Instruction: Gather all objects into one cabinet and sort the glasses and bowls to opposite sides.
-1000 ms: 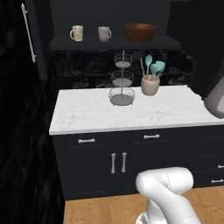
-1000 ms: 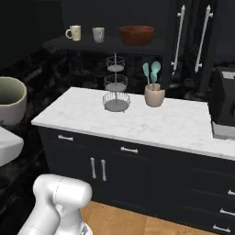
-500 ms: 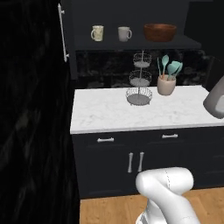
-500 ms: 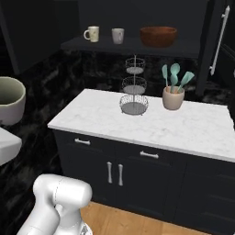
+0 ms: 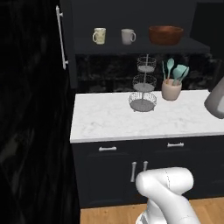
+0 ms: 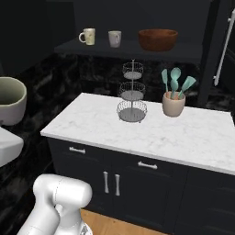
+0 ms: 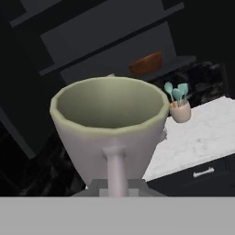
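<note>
End effector clamped on plain mug [image 7: 110,121]; patterned mug [image 5: 99,36] unlabelled, on shelf [image 5: 135,46].

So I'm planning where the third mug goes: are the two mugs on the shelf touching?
Apart. In the left base view, dark shelf back shows between the cream mug and the grey mug; the right base view shows the same gap.

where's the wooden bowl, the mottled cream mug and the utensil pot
wooden bowl [image 5: 166,35], left base view, on its outer front wall
mottled cream mug [image 5: 99,36], left base view, on the body's side
utensil pot [image 6: 173,104], right base view, on the beige front wall
</note>
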